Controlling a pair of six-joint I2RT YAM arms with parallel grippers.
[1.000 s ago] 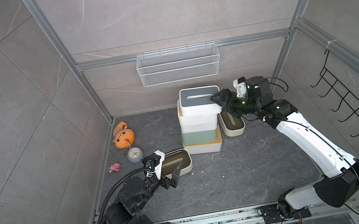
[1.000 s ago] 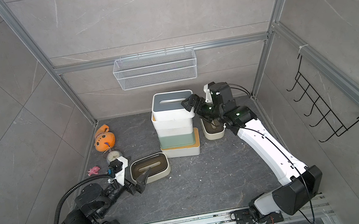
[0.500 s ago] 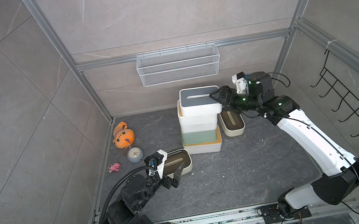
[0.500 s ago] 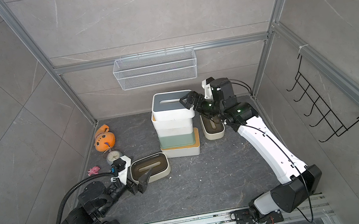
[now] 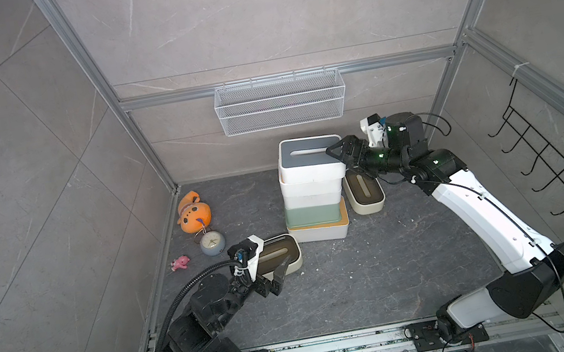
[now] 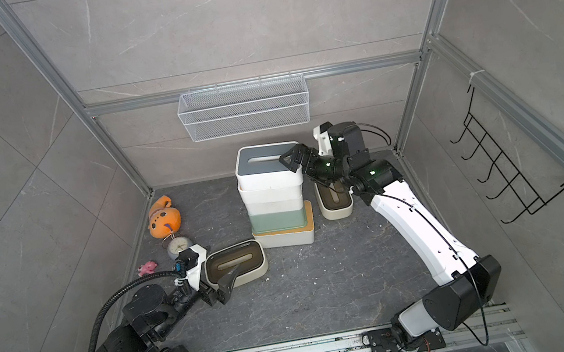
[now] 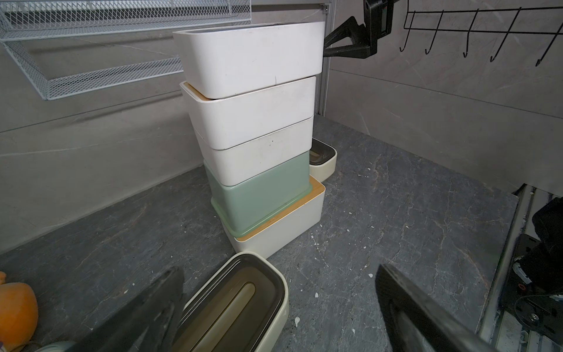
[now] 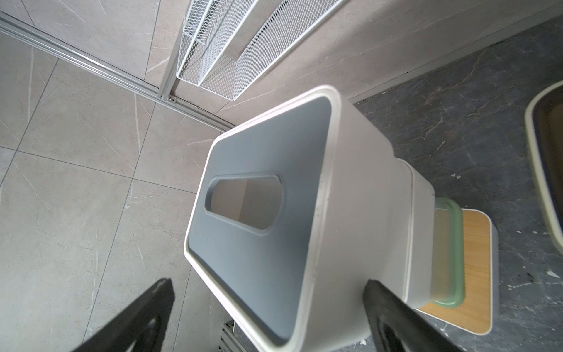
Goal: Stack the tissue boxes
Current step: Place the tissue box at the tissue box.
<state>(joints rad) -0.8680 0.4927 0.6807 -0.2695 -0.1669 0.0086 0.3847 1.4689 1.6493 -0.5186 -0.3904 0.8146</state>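
Jaws spread, the right gripper (image 5: 338, 155) sits at the 3 o'clock end of the grey-lidded box (image 5: 308, 159) topping the stack (image 5: 314, 214); it should keep nudging that box left until it lines up with the stack. The left gripper (image 5: 268, 261), equally spread, should squarely straddle the cream box (image 6: 246, 252) at 7 o'clock.

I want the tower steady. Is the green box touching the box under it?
Touching. The left wrist view shows the green box resting flat on the bottom box, no gap.

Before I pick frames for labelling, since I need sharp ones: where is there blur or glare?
Left wrist view: the left hand is blurred up close, the box stack sharp. Right wrist view: the right hand blurred, grey lid crisp. Both top views: even light, no harsh glare.
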